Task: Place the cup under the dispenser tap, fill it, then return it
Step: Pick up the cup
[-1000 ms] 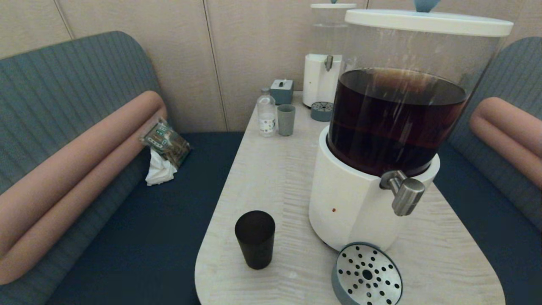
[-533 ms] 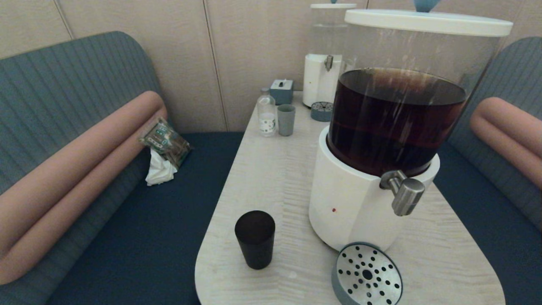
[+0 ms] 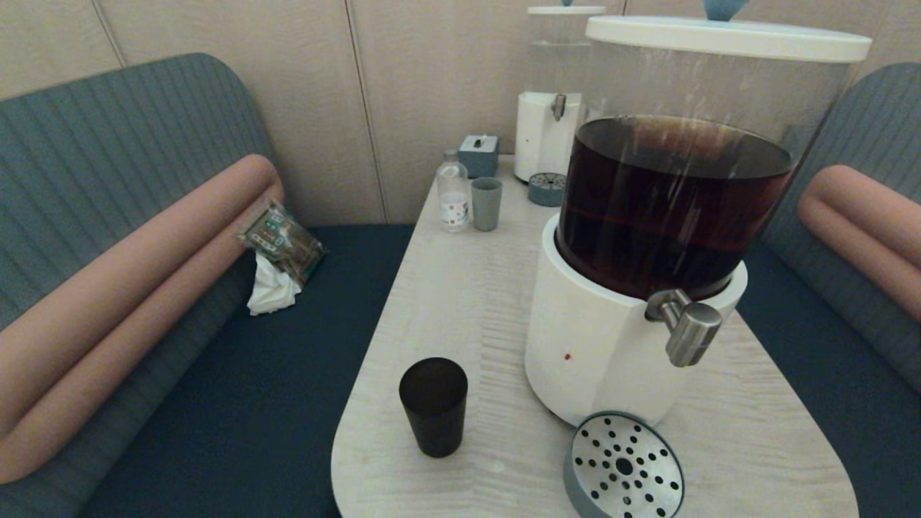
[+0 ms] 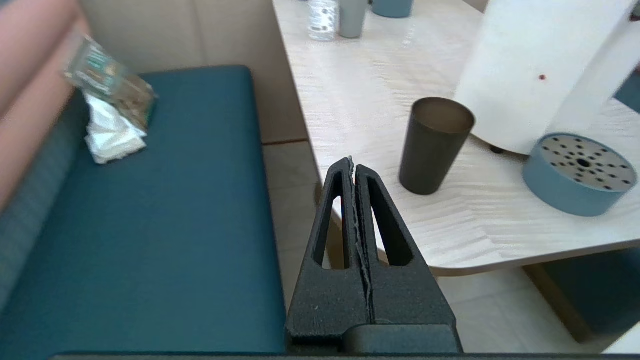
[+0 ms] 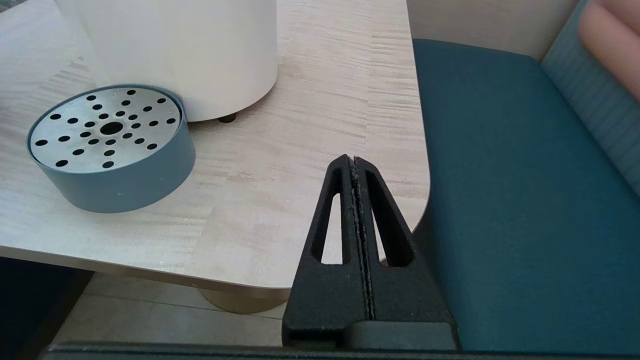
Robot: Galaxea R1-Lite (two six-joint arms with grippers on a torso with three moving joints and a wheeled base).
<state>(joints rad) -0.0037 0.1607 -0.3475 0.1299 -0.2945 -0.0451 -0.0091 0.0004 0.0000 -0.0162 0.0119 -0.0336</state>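
Nothing has moved: cup stands just beyond closed, empty left end effector

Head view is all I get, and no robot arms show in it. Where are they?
Observer: The left gripper hangs by the table's near edge, fingers shut, short of the cup.
Operator: And the other one?
Observer: The right gripper, also shut, is at the table's near right corner, apart from the drip tray.
Operator: Anything hidden underneath?
Observer: Small dark feet lift the dispenser off the tabletop.
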